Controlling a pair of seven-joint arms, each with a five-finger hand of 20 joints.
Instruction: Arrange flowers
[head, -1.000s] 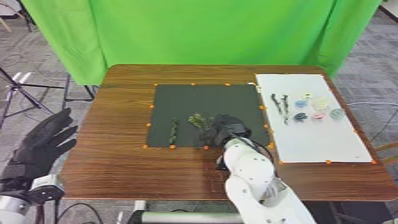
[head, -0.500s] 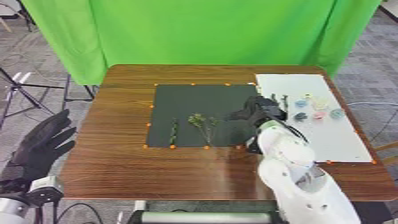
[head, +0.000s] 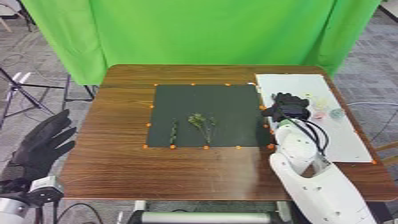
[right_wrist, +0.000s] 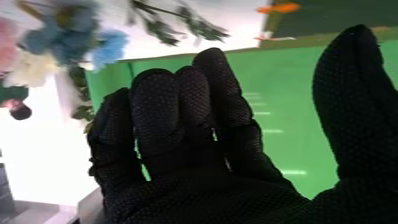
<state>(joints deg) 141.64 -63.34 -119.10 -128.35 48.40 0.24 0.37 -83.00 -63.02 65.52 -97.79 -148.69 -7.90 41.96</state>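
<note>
My right hand is over the white sheet's left part in the head view, covering the stems there. In the right wrist view that hand is open, fingers straight and thumb apart, holding nothing. Green sprigs and blue flowers show beyond the fingers. Pale yellow, pink and grey-green flowers lie on the white sheet. On the dark mat rest a dark green stem and leafy sprigs. My left hand is open off the table's left side.
The brown table surrounds both sheets, with orange markers along their edges. A green curtain hangs behind it. A tripod stands on the floor at the left.
My right hand has moved from the dark mat's lower right, up and right, onto the white sheet, uncovering the leafy sprigs. The left hand has stayed still.
</note>
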